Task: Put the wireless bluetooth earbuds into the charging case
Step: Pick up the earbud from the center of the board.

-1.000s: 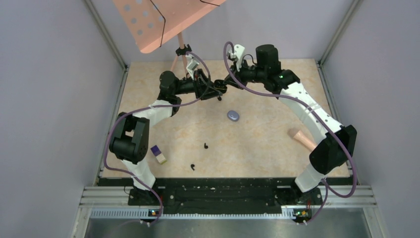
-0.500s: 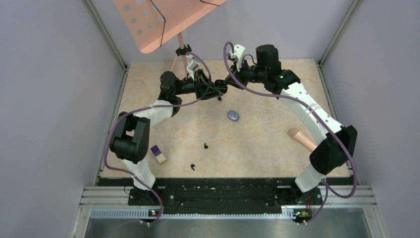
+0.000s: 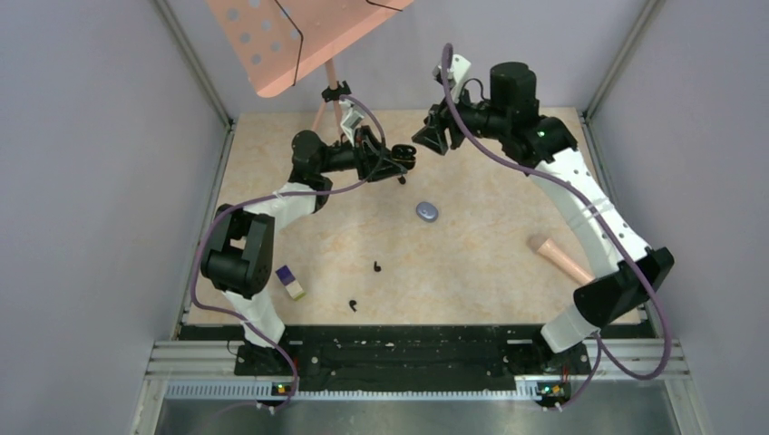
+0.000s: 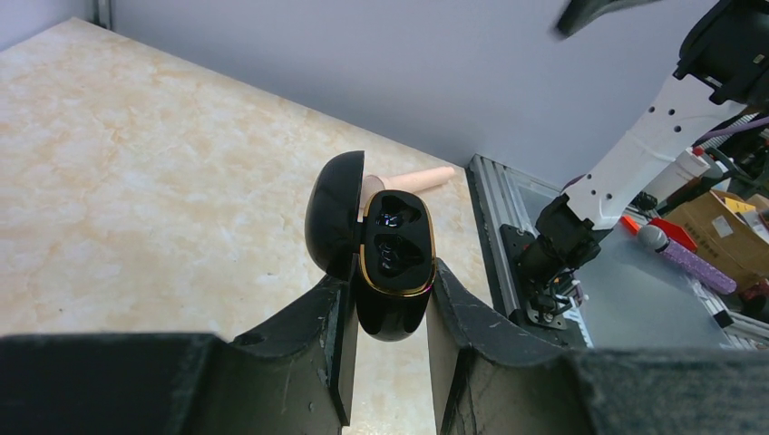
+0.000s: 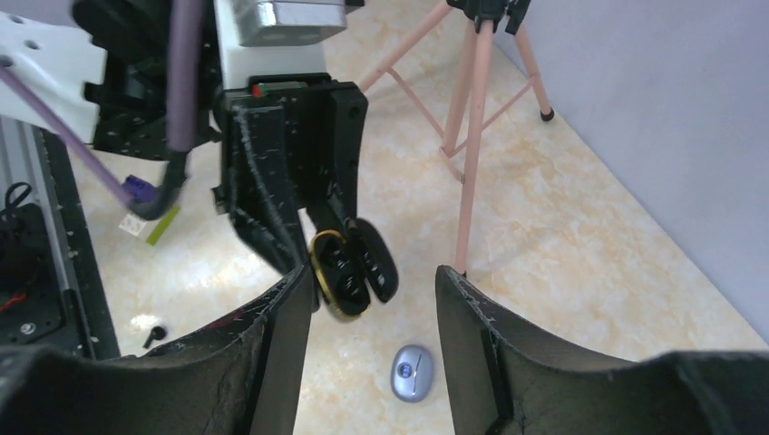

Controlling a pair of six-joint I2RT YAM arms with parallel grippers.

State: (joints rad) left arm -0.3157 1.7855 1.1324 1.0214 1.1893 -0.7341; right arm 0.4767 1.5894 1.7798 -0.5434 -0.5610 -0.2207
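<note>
On the far half of the table point(image 3: 508, 195), toward its back edge, the left gripper point(image 3: 402, 162) clamps its jaws on the body of a glossy black charging case point(image 4: 392, 249), held clear of the surface with its lid swung open. Inside the gold rim, both wells look empty.

At the front-left corner, a purple-and-cream block point(image 3: 290, 282) lies beside the left arm. Just to its right, near the front edge, are two black earbuds: one point(image 3: 353, 304) closest to the edge, the other point(image 3: 377, 266) a little farther in. Both lie loose on the table, well apart from the case. No pale purple buds can be made out.

Behind the left gripper, a peach tripod stand point(image 3: 333, 83) rises at the back edge. A small grey-blue oval object point(image 3: 427, 211) rests near the table's centre, below the raised case.

The right gripper point(image 3: 428, 138) hangs facing the case from the right, jaws apart, gripping nothing and not touching it. A peach rod point(image 3: 560, 256) lies by the right edge.
</note>
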